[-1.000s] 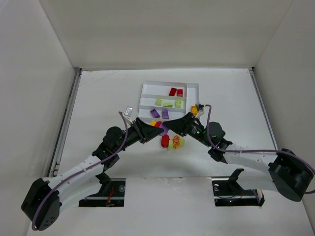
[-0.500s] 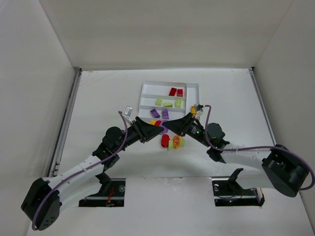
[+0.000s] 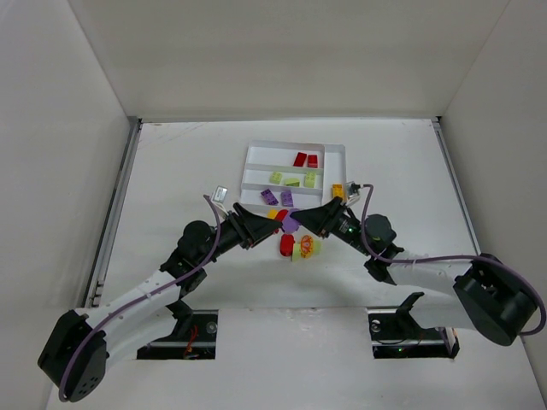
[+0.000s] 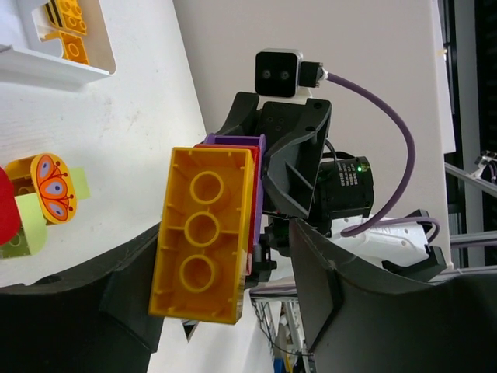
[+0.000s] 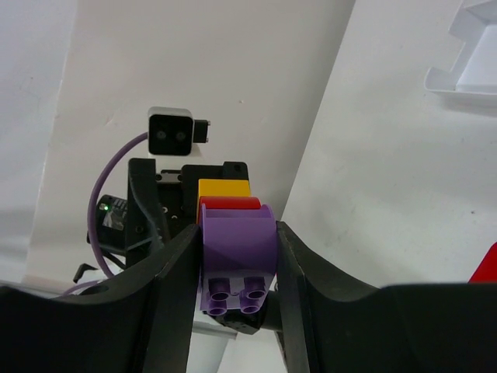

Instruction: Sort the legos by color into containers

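Table (image 3: 171, 171) white; left arm (image 3: 162, 282) and right arm (image 3: 427, 269) stretched to centre, tips meeting. Tray (image 3: 269, 156) at 12 o'clock from pincers: red bricks (image 3: 300, 159) in far slot, lime bricks (image 3: 293, 180) in middle, purple pair (image 3: 287, 198) in near slot. Right gripper (image 5: 237, 256) clamped on purple brick (image 5: 237, 245), fingers tight against both sides. Red brick (image 5: 229, 203) and orange-yellow brick (image 5: 224, 188) stacked behind it, whole stack off table. Left gripper (image 4: 221, 280) jaws parted round orange-yellow end, gap showing at one finger. Loose red piece (image 3: 286, 245) and lime piece (image 3: 303, 248) on table at 6 o'clock.
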Controlling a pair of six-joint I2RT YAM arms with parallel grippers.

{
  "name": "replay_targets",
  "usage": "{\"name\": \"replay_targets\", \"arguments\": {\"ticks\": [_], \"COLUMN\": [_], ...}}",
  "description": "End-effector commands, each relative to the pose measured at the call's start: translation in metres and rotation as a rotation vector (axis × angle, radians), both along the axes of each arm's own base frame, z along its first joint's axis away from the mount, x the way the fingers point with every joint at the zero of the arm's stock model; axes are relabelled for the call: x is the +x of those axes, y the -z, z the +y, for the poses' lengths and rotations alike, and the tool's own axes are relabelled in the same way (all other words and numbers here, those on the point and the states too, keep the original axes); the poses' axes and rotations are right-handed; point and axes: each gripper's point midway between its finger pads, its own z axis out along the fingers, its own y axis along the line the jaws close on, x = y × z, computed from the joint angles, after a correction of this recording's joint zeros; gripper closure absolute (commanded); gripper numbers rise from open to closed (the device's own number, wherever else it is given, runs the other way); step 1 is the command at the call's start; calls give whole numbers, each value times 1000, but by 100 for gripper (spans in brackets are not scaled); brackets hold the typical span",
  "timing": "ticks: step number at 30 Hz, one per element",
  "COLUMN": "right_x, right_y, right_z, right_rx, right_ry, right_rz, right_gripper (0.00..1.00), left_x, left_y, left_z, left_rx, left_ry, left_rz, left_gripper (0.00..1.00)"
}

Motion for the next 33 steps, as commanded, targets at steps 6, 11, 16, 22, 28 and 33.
{"name": "replay_targets", "arguments": {"ticks": [6,11,16,22,28,33], "right_x": [-1,-1,-1,4,17,59], "right_y": [-9,-2,5,17,20,29], "right_z": [-6,-2,-2,-13,-27,-34], "right_rx": [27,15,10,-9,-31,-186], "right_ry": [-1,-14,-16,5,41,139], "right_rz": [-43,-31,-11,8,10,12], "right_gripper": [60,60,60,60,61,61], "left_x": [1,4,7,13,29,33], "left_y": [-14,-15,-17,-22,-19,0], "left_z": [4,5,10,27,45,37], "left_rx": [-36,-38,-37,-55,-48,9], "left_ry": [-11,-25,-44,-121,-191,-178], "left_rz": [-72,-77,-93,-119,-103,-69], "left_gripper": [55,62,80,88,88,88]}}
